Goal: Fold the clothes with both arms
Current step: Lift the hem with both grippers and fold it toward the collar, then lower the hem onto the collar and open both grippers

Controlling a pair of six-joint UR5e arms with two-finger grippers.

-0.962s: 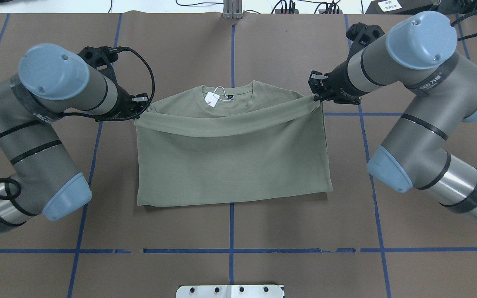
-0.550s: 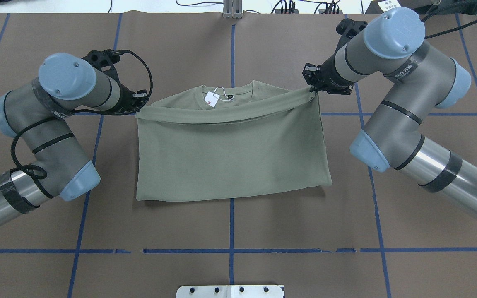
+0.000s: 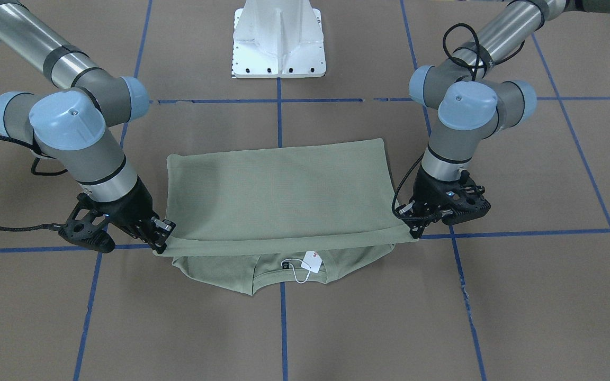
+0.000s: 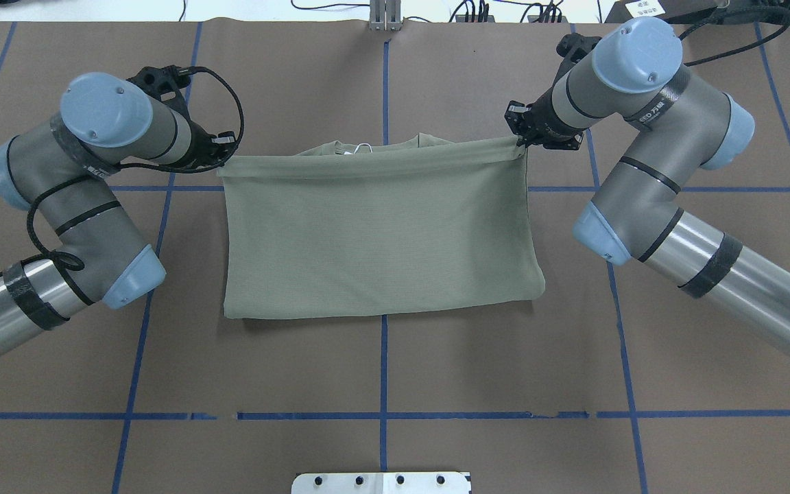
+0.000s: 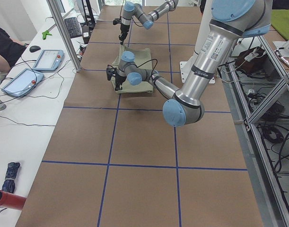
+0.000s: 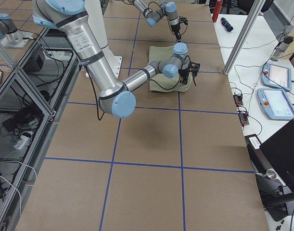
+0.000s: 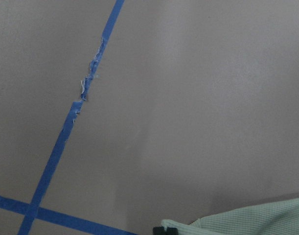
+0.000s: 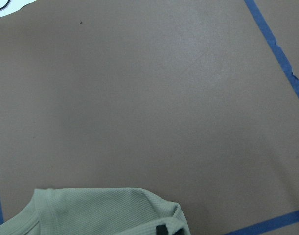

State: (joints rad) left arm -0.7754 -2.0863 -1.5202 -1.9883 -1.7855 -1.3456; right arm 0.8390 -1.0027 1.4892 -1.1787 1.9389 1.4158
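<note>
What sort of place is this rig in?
Probably a robotics lab: brown paper-covered table gridded with blue tape, grey touchscreen teach pendants on a white side bench, two grey arms holding a sage-green knit shirt.

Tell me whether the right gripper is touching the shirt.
Touching. The front-facing view shows the right gripper pinching the shirt at its hem corner.

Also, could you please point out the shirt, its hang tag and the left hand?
shirt [image 4: 381, 233], overhead view, middle of the folded-over layer.
hang tag [image 3: 314, 261], front-facing view, middle of the white card.
left hand [image 3: 415, 231], front-facing view, between its fingertips at the shirt's corner.
</note>
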